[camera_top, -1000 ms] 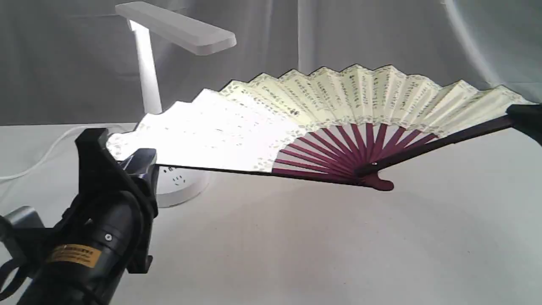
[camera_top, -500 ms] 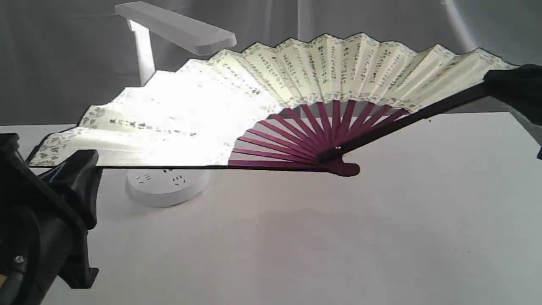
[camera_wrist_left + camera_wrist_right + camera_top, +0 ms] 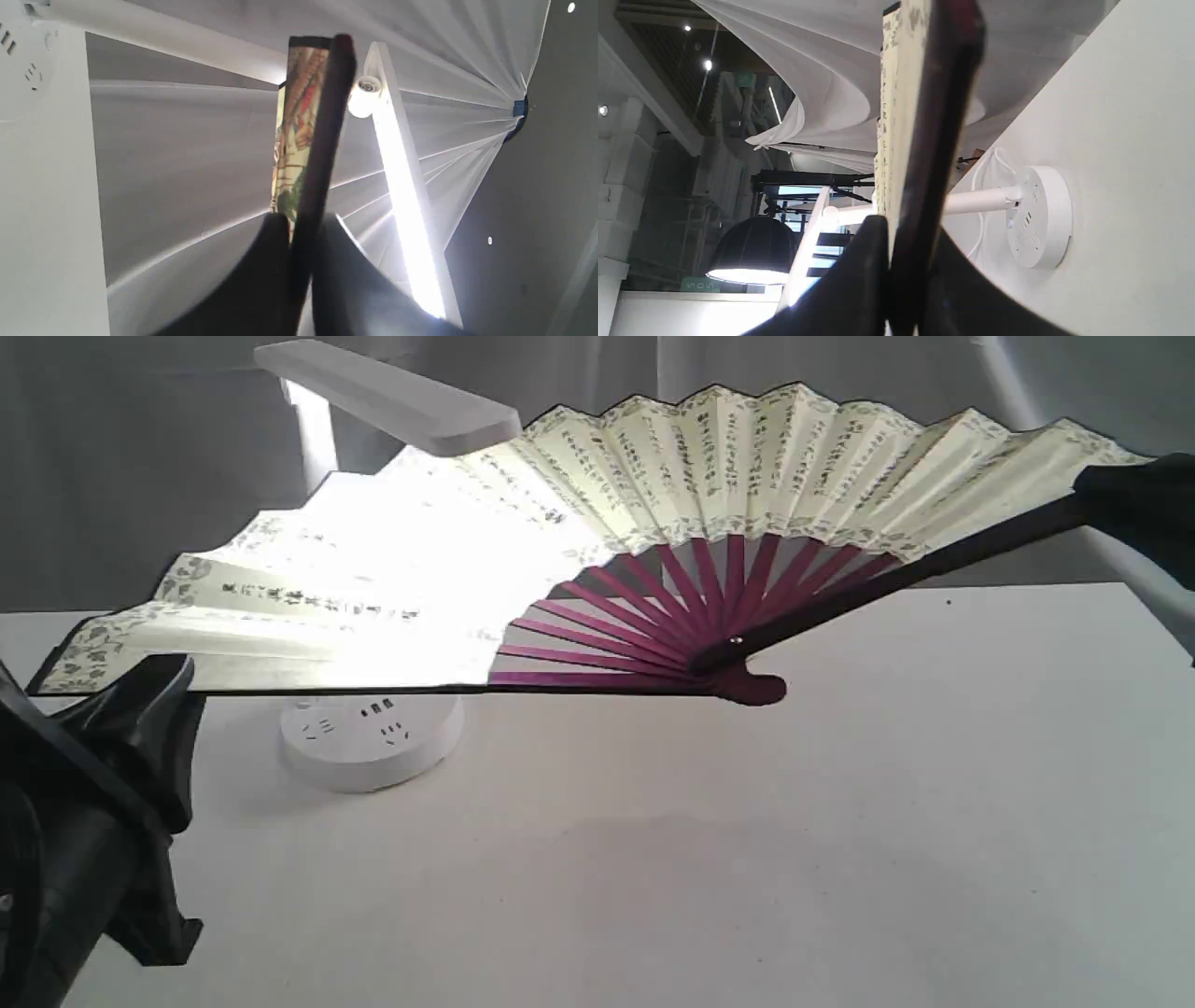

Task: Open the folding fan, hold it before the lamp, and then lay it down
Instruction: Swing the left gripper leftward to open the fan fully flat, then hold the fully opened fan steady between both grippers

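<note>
The folding fan [image 3: 709,467] is spread fully open and held off the table, its cream pleats and maroon ribs facing the exterior view. My left gripper [image 3: 154,677] is shut on the fan's left guard, and the left wrist view shows the dark guard [image 3: 322,140] pinched between the fingers [image 3: 268,261]. My right gripper [image 3: 1097,495] is shut on the right guard [image 3: 943,116]. The white lamp [image 3: 392,397] stands behind the fan's left half. Its stem is mostly hidden by the paper, its round base [image 3: 373,742] shows below, and its light whitens the left pleats.
The white table [image 3: 747,849] lies under the fan, bare where it shows in front and to the right. A grey-white curtain hangs behind. The lamp's base [image 3: 1038,217] and cord show in the right wrist view, and its lit head [image 3: 402,186] shows in the left wrist view.
Both grippers have carried the open fan up and to the left, so it now covers the lamp's stem. My left gripper has moved toward the left edge of the exterior view.
</note>
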